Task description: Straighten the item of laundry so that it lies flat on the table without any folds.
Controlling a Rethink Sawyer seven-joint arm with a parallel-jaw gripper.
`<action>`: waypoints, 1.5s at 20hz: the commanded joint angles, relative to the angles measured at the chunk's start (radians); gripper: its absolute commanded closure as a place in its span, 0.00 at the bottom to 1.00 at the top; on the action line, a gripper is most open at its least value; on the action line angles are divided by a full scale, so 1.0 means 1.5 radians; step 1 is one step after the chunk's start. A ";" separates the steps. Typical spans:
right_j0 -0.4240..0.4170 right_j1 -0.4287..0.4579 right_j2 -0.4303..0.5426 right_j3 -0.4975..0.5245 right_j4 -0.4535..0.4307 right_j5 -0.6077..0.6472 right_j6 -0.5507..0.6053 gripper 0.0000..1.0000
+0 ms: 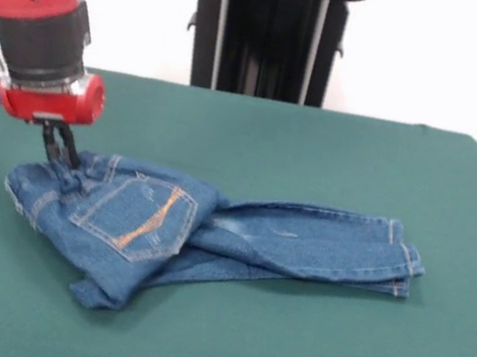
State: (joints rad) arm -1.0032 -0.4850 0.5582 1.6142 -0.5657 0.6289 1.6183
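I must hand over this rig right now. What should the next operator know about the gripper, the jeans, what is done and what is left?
Gripper: down at the waistband end of the jeans, fingers close together on the fabric; it looks shut on the denim there.
Jeans: on the green table, toward the picture's left and middle, legs pointing to the picture's right.
Done: nothing is finished; the garment is not flat.
Left: the seat part with the orange-stitched pocket is folded over and bunched, and the two legs overlap. Spread the waist end, separate the legs, smooth out all folds.
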 commanded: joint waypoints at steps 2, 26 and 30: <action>-0.041 -0.086 0.041 0.128 -0.014 0.023 -0.107 1.00; -0.068 -0.077 0.058 0.138 -0.031 0.031 -0.121 1.00; -0.065 -0.032 0.077 0.069 -0.040 0.069 -0.195 1.00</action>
State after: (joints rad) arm -1.1472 -0.6274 0.5618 1.7606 -0.5703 0.6298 1.6181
